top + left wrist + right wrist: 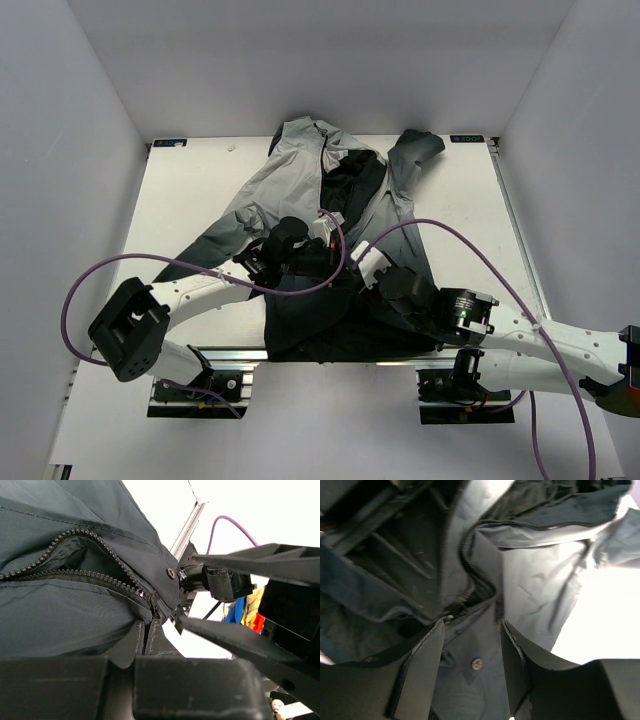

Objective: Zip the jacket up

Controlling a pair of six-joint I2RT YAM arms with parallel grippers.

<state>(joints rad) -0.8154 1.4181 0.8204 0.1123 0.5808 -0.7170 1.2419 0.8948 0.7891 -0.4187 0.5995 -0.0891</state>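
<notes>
Left hand [145, 636] is pinched shut on the dark hem of the jacket [300, 170], right at the bottom end of the zipper [100, 577], whose two rows of teeth gape apart above it. Right hand [470, 630] stands just beside it, fingers [420, 675] fairly wide apart, astride the hem flap with a snap button [476, 664] between them. Spread over the middle of the counter [190, 190], the jacket has its hood toward the far edge and its hem at the near edge
</notes>
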